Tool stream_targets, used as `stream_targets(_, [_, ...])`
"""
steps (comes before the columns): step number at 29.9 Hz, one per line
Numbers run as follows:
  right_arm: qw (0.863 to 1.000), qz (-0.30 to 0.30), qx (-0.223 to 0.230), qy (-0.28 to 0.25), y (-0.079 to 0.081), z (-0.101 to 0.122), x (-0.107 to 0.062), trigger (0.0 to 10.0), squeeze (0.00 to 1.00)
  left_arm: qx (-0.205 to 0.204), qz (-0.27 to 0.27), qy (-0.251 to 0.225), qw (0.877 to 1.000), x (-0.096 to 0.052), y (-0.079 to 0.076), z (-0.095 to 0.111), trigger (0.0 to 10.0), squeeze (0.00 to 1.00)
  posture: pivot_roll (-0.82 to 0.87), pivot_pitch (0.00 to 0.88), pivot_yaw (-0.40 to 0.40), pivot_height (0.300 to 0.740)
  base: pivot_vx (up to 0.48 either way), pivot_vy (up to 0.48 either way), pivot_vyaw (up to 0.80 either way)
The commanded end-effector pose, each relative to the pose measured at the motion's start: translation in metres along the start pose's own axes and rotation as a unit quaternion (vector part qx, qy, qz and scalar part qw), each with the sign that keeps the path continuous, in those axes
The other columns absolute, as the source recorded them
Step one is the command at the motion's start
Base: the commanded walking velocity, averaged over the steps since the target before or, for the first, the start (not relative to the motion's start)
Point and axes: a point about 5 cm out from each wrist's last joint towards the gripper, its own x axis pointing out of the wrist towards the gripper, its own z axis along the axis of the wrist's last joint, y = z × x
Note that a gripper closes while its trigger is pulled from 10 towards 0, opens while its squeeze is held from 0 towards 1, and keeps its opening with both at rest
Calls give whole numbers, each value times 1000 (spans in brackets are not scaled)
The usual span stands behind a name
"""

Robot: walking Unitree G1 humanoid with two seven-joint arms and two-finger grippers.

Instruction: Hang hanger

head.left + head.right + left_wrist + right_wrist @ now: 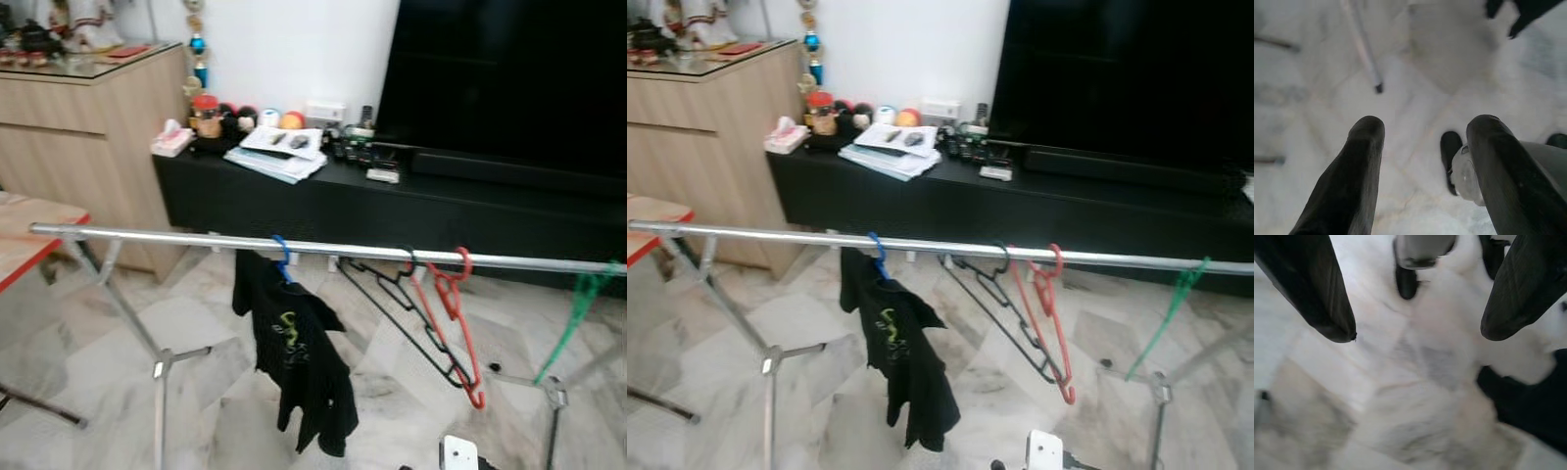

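A silver clothes rail (176,237) runs across the room in front of me. On it hangs a blue hanger (282,257) carrying a black shirt (299,357), then a black hanger (402,304), a red hanger (456,323) and, at the far right, a green hanger (578,313). In the left wrist view my left gripper (1425,132) is open over the marble floor, nothing between its fingers. My right gripper (1418,335) is open too, pointing down at the floor, empty.
A black TV console (411,201) with papers, remotes and small items stands behind the rail under a large TV (509,78). A wooden cabinet (88,137) is at the left, a red-edged table (29,240) nearer. The rail's legs (157,372) spread over the marble floor.
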Motion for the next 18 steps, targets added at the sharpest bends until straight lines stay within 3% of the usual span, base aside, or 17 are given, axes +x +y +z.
stream_targets(1, [1000, -4, 3, 5, -3, -4, -1, 10000, 0, 7, -5, 2, 1000, 1, -3, 1, 10000, 0, 114, 0, -36, 740, 0, -364, -756])
stream_targets(3, [1000, -2, 2, 5, -3, -5, -1, 10000, 0, 7, -5, 2, 1000, 0, -3, 0, 10000, 0, 114, 0, -36, 740, 0, -364, -738])
stream_targets(18, [1000, -6, -1, 3, -8, -6, -2, 10000, 0, 2, -9, 5, 1000, 0, -6, -2, 10000, 0, 97, 28, -42, 740, 0, -349, 0])
